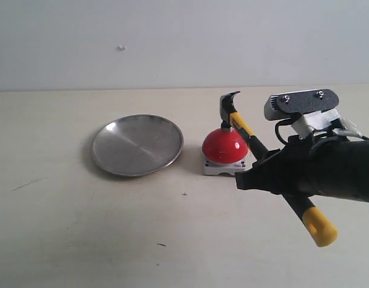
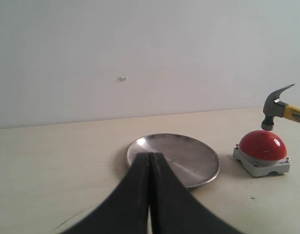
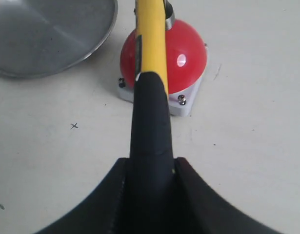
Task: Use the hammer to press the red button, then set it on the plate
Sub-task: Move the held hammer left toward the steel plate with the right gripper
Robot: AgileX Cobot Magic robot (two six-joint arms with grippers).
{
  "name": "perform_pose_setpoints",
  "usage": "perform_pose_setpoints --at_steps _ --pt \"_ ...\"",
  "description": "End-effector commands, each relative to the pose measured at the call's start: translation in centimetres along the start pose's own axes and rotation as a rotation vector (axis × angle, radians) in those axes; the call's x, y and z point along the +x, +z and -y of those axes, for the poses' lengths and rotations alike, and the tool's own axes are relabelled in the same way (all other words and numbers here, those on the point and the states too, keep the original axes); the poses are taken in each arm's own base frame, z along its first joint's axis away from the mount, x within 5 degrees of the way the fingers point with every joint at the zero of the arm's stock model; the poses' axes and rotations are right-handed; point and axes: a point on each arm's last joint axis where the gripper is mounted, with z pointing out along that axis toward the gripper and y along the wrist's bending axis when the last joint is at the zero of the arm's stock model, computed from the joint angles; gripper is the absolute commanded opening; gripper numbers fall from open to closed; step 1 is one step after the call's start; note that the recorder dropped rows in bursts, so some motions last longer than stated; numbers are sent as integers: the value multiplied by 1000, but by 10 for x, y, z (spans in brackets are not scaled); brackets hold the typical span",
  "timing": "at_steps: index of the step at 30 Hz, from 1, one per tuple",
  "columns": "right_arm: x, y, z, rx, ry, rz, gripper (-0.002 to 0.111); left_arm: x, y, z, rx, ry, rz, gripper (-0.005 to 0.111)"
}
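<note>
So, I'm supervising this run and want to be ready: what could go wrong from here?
The head of the hammer meets the glossy, rounded red button, so it could slide off instead of pressing. The right gripper holds the handle partway along, so the hammer might pivot under load. The plate is shallow; the long hammer may overhang it.

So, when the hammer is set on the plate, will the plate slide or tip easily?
Probably yes. The plate looks thin, shallow metal on a smooth table, so it may slide if nudged. The hammer seems longer than the plate is wide, so its steel head on the rim could tip it.
</note>
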Motion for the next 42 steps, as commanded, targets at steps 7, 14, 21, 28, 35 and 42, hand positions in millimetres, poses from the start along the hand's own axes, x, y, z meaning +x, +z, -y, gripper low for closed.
perform_pose_setpoints --at_steps 7,14,21,28,35,42 --pt "-58 -72 -6 -82 35 337 0 1 0 0 3 8 0 0" --pt "-56 -72 -6 -86 34 335 0 1 0 0 3 8 0 0" --pt "10 13 0 -1 49 -68 0 1 0 0 3 8 0 0" --pt "-15 11 -19 -149 93 -15 0 1 0 0 3 8 0 0" --pt "-51 -25 -34 -302 92 144 0 1 0 0 4 8 -1 0" --pt "-56 -22 -45 -416 192 107 0 1 0 0 4 8 -1 0"
